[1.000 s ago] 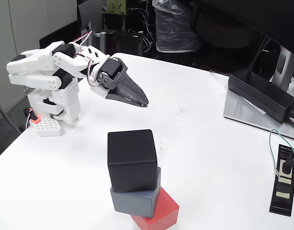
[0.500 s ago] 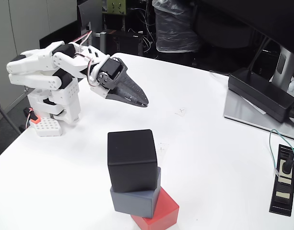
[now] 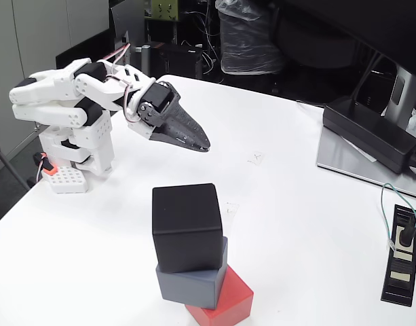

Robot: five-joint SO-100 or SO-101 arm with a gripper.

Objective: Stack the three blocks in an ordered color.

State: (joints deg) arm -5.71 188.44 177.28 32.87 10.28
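block stack (image 3: 192,255) seemingly near table (image 3: 296,224) edge

Clutter on a white table (image 3: 296,204).
Far right of the fingertips: black power brick (image 3: 370,132) on a grey monitor base (image 3: 350,163); black power strip (image 3: 400,255) with a green-wired plug (image 3: 406,234). Left, below them: small white perforated brick (image 3: 65,180) with orange part.
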